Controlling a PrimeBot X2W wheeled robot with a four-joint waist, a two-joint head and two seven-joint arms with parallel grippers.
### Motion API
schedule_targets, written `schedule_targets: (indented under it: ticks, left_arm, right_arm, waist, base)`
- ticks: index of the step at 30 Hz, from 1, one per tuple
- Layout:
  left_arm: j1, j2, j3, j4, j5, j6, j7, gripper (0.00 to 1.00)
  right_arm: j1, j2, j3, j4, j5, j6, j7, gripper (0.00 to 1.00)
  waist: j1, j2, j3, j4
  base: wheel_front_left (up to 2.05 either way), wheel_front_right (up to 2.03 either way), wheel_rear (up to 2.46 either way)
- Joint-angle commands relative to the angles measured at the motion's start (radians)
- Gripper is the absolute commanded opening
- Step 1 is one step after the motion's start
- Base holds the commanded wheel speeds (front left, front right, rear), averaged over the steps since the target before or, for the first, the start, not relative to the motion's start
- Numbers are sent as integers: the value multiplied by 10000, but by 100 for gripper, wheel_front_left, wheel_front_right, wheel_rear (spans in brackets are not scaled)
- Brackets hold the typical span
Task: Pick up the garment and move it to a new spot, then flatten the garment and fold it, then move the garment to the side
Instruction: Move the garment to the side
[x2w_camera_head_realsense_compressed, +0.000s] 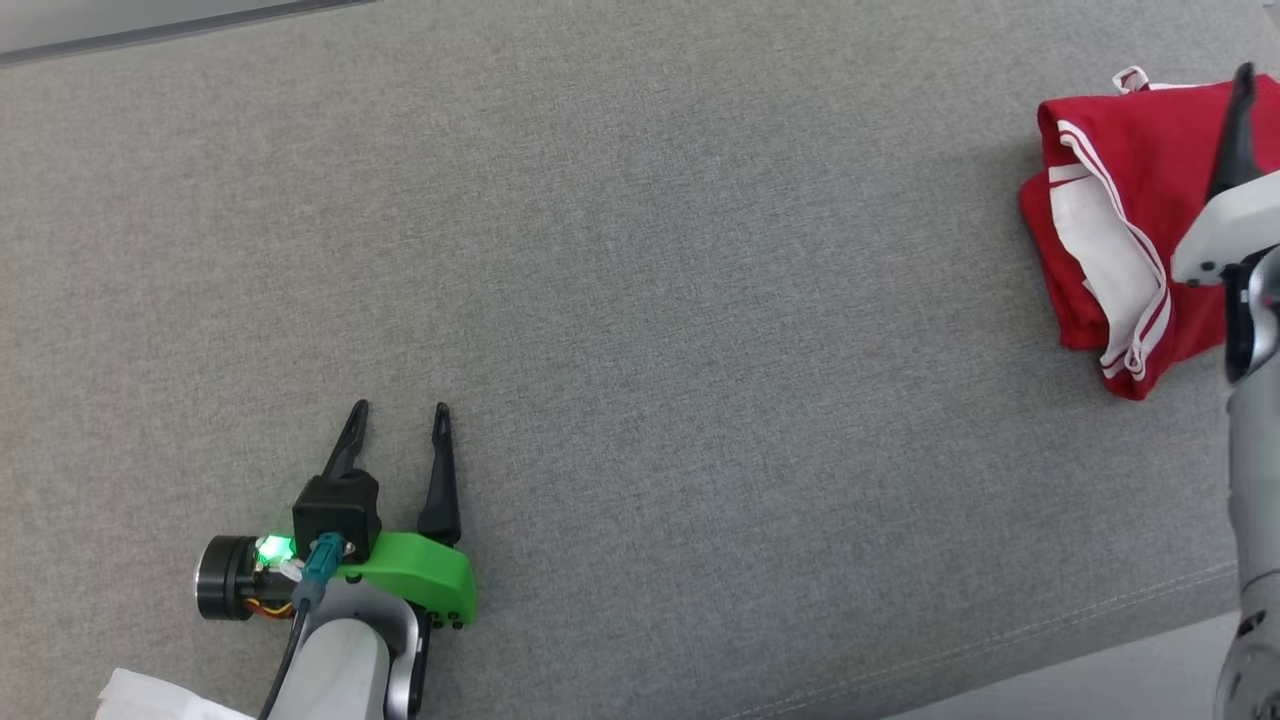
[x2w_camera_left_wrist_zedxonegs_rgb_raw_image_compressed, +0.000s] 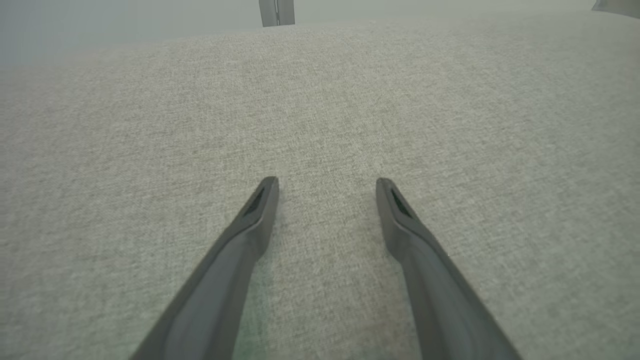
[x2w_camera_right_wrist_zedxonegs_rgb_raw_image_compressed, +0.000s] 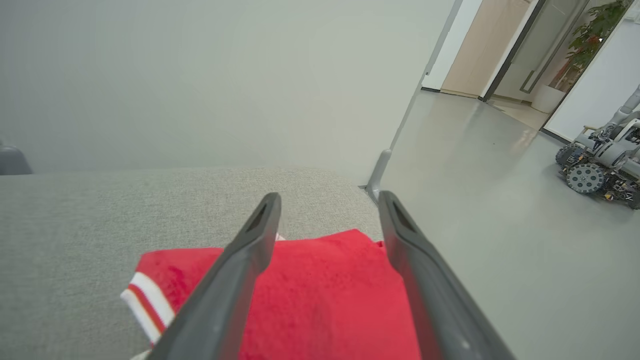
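Left gripper (x2w_camera_head_realsense_compressed: 400, 410) sits low left over the grey cushion (x2w_camera_head_realsense_compressed: 640, 300), fingers spread, nothing between them, well apart from the garment. Garment (x2w_camera_head_realsense_compressed: 1120, 200): red, white panel and white stripe trim, folded into a compact bundle, lying on the cushion at far right. Right gripper (x2w_camera_right_wrist_zedxonegs_rgb_raw_image_compressed: 328, 197) is just above it, fingers parted either side of the red cloth's top, released, not pinching fabric.

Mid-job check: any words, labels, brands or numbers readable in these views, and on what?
None can be read.
The red garment has white stripes but no visible print.
The left gripper and right gripper bear no markings.
The wheeled robot in the background is too small to tell.
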Motion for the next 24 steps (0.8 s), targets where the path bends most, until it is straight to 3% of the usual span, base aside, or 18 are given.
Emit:
schedule_targets:
  ticks: [1, 6, 14, 24]
  left_arm:
    - [20, 50, 21, -50, -27, 56, 4, 100]
    - [123, 54, 53, -132, -192, 138, 4, 100]
    - [386, 51, 73, -195, -502, 425, 5, 100]
    - [862, 47, 362, -291, -703, 577, 4, 100]
  right_arm:
    - [322, 199, 146, -296, 115, -16, 3, 100]
    - [1315, 886, 1165, -1454, 934, -16, 3, 100]
    - [3123, 1452, 2876, -2605, 2341, -16, 1, 100]
    - [4715, 1780, 3233, -2995, 3100, -14, 1, 100]
  waist:
    - [-1, 0, -98, 19]
    - [-1, 0, -340, 167]
    - [-1, 0, -900, 815]
    - [-1, 0, -1823, 1643]
  base:
    - [0, 0, 0]
    - [0, 0, 0]
    - [0, 0, 0]
    - [0, 0, 0]
